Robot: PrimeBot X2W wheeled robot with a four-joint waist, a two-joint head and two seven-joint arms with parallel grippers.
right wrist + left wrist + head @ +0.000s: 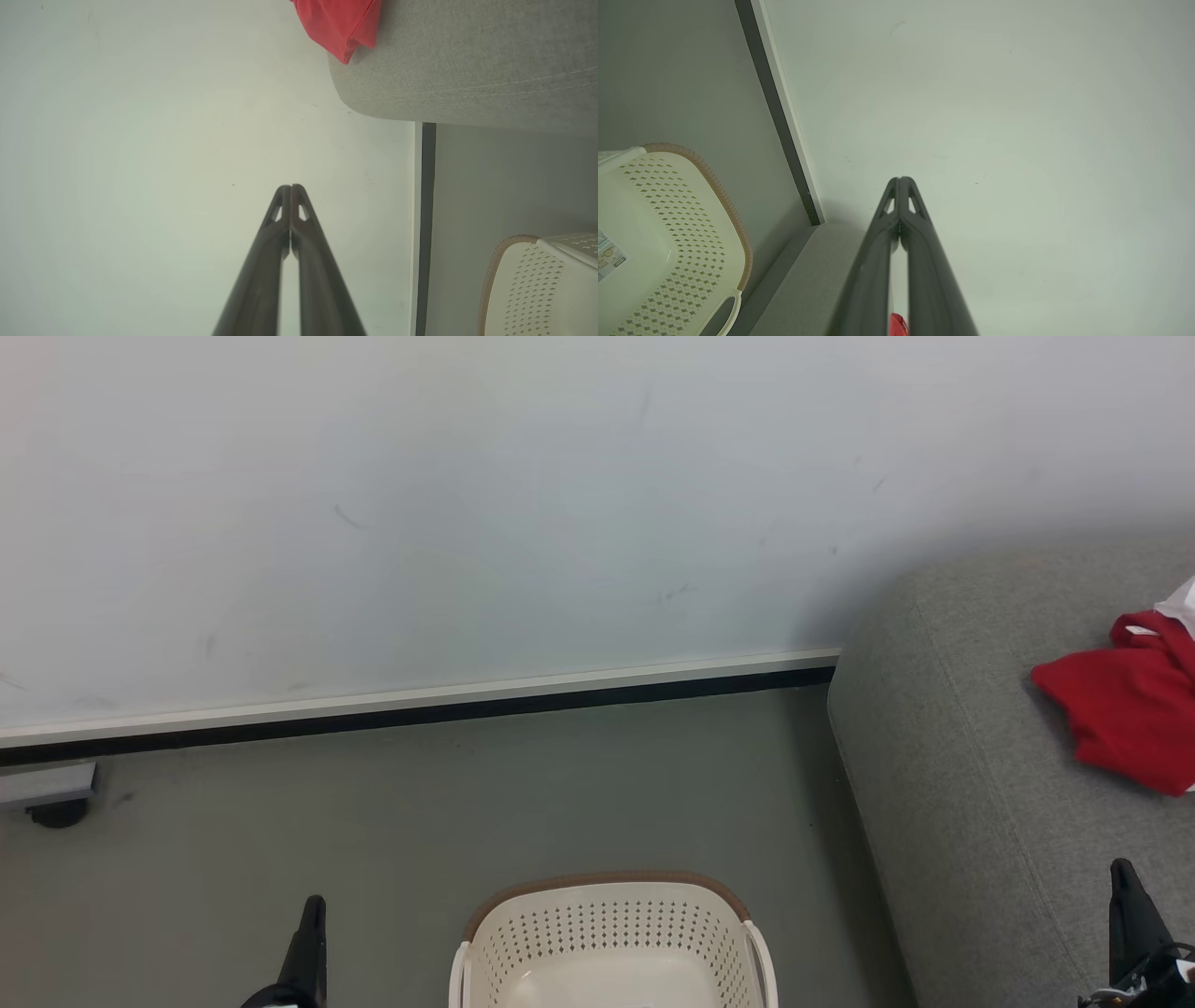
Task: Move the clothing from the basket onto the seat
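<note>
Basket [611, 919] upright, brown rim toward wall [560, 476]

Glossy plastic basket [607, 922], woven cloth seat [962, 784], probably matt clothing [1120, 709]

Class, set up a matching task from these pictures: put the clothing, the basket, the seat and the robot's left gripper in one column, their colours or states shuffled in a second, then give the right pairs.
Column one
1. clothing
2. basket
3. seat
4. left gripper

Column two
A. grey woven fabric
B. dark, shut tip to tip
C. red, lying on the seat
D. cream-white, perforated sides, brown rim

Pairs: 1-C, 2-D, 3-A, 4-B
</note>
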